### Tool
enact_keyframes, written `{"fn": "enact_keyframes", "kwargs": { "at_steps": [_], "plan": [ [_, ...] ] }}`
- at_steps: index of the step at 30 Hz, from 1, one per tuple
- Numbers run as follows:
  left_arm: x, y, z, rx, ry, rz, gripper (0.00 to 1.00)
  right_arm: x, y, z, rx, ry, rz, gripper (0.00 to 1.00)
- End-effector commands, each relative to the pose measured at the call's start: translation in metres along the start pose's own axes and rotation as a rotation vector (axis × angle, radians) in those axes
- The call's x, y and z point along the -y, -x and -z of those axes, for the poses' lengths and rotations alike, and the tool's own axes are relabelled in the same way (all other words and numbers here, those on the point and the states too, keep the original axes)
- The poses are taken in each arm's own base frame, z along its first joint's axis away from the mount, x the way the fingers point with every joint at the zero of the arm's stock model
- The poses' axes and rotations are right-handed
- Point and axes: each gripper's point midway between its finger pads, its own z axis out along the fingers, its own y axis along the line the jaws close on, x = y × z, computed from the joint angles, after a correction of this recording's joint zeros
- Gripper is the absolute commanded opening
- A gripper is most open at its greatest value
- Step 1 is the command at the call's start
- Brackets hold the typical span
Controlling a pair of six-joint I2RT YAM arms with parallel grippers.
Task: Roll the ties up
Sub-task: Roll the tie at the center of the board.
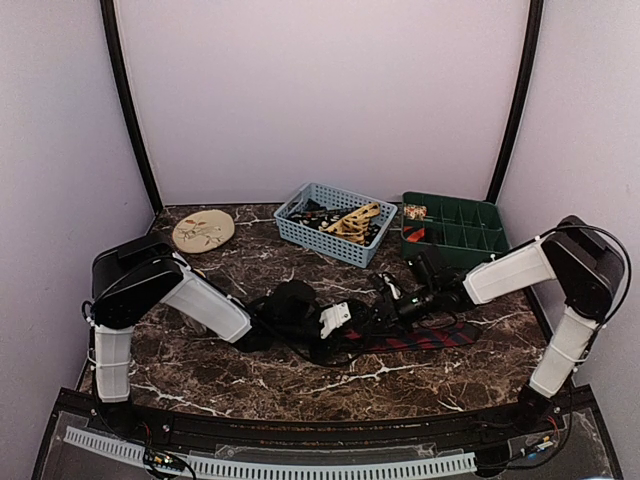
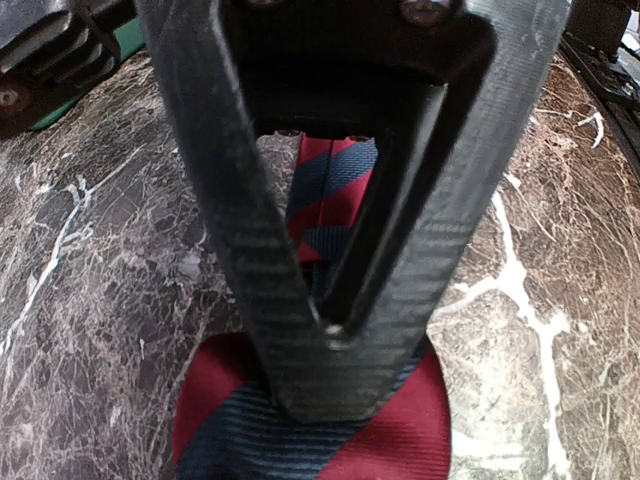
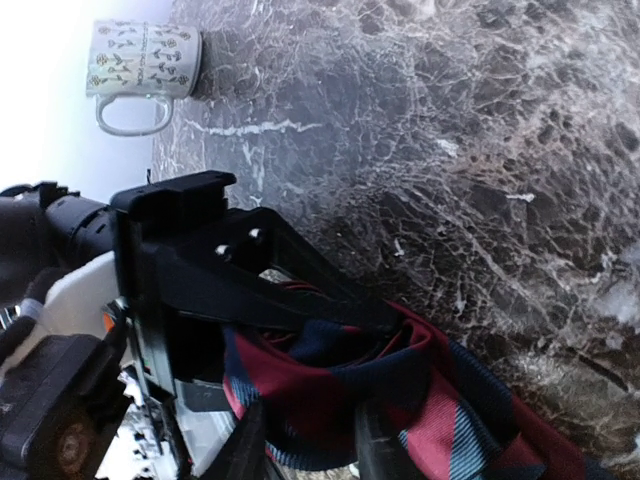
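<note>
A dark tie with red diagonal stripes [image 1: 440, 337] lies on the marble table right of centre. My left gripper [image 1: 350, 340] is shut on its near end. In the left wrist view the fingertips [image 2: 335, 345] meet on the red and navy fabric [image 2: 400, 430]. In the right wrist view the tie [image 3: 440, 400] loops around the left gripper's black fingers [image 3: 300, 290]. My right gripper [image 1: 392, 308] meets it from the right. Its two fingers [image 3: 305, 450] are closing on the folded fabric from both sides. More ties, tan-gold and dark, lie in a blue basket [image 1: 300, 232].
A green divided tray [image 1: 470, 225] stands at the back right beside the basket. A round tan patterned disc [image 1: 203, 230] sits at the back left. A patterned white mug [image 3: 145, 70] shows far off in the right wrist view. Black cables run along both arms.
</note>
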Motion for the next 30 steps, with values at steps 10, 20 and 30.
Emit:
{"fn": "enact_keyframes", "kwargs": {
  "at_steps": [10, 20, 30],
  "plan": [
    [0.010, -0.060, 0.001, -0.230, -0.013, 0.022, 0.37, 0.005, -0.006, 0.000, 0.008, -0.033, 0.001, 0.00],
    [0.012, -0.004, 0.015, -0.012, -0.044, 0.089, 0.73, 0.064, -0.031, -0.001, -0.014, -0.149, -0.064, 0.00],
    [0.017, 0.015, 0.025, 0.204, -0.056, 0.189, 0.78, 0.097, -0.038, 0.005, -0.009, -0.254, -0.052, 0.00]
  ]
}}
